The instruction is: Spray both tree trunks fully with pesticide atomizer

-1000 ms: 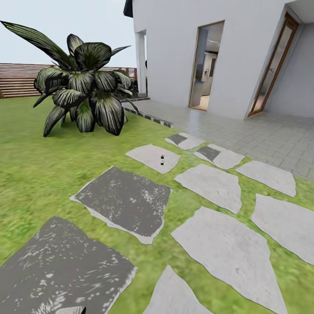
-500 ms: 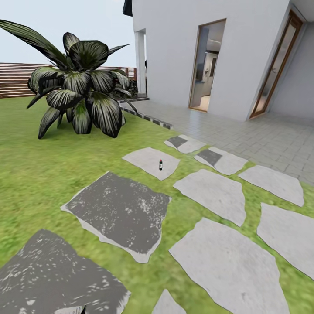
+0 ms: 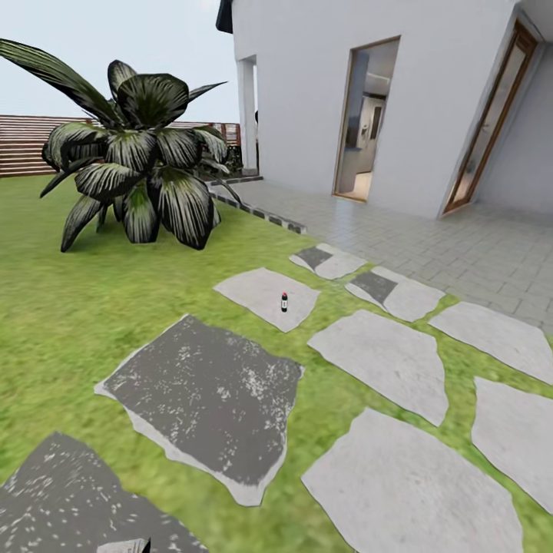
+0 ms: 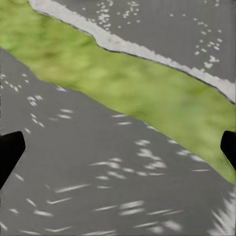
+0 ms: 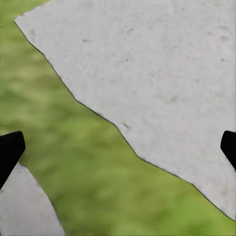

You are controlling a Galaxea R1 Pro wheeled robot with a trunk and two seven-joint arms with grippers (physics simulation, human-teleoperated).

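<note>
View has shifted since a second ago: the whole scene slid, the camera travelling with the base, stones sitting lower and nearer in frame; nothing on the ground itself moved. Left to right in the head view: slatted wooden fence (image 3: 23, 146) at the far edge, dark broad-leaved plant (image 3: 134, 146) on the lawn (image 3: 61, 307), dark mottled stepping stone (image 3: 207, 392), then the pesticide atomizer (image 3: 284, 302), a small upright bottle with a red cap standing on a pale stepping stone (image 3: 261, 296), well ahead of the robot; further right more pale stones, the tiled patio (image 3: 461, 246) and the white house (image 3: 346, 84) with open doorways. Left gripper (image 4: 118, 147) is spread wide over a dark stone and a grass strip, holding nothing; right gripper (image 5: 118, 147) likewise spread, empty, over a pale stone edge and grass. Step in hand looks like the approach drive. To do it well: keep the bottle centred, stop short of it so an arm can reach down, avoid bumping it over.
</note>
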